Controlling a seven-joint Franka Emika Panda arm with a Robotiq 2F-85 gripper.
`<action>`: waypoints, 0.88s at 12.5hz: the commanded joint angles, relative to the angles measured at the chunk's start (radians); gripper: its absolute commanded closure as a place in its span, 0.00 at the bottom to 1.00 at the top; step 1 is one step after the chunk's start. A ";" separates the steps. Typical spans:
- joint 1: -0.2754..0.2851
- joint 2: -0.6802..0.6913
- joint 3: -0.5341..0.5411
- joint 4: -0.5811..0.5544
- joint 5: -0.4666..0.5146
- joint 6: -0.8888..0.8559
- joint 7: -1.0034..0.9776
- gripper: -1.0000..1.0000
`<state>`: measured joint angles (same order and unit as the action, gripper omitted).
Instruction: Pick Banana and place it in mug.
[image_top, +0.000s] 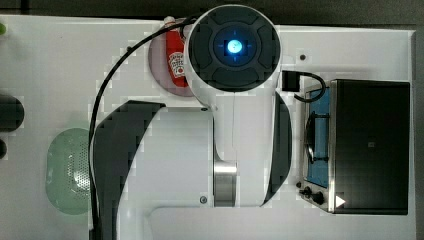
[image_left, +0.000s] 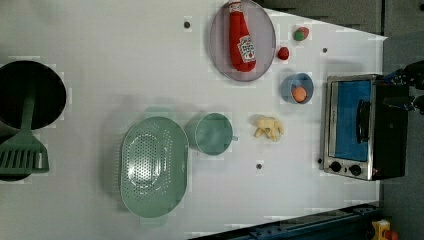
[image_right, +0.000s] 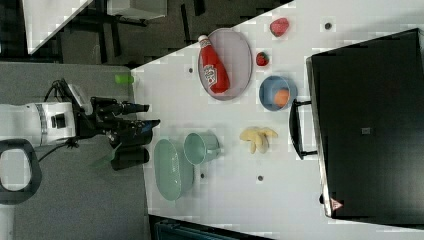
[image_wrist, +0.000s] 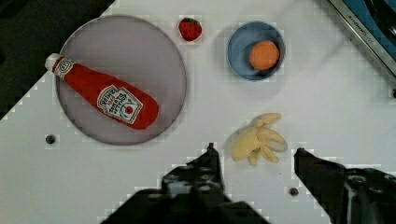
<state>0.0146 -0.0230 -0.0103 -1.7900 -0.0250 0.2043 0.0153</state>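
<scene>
Hand (image_wrist: 254, 150) w/ fingers apart, high above worktop (image_left: 125, 65), nothing held. Banana (image_left: 268, 127) lies near mug (image_left: 212, 133), not touching.

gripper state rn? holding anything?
gripper: open, holding nothing; banana lies untouched on the table, in the wrist view between the two fingertips.
</scene>
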 joint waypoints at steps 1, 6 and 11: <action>-0.052 -0.276 -0.038 -0.157 0.012 -0.154 -0.096 0.23; -0.051 -0.265 -0.038 -0.241 0.012 -0.121 -0.096 0.00; -0.051 -0.189 -0.037 -0.443 0.012 0.142 -0.182 0.00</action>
<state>-0.0213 -0.2375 -0.0446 -2.1836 -0.0174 0.3752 -0.1110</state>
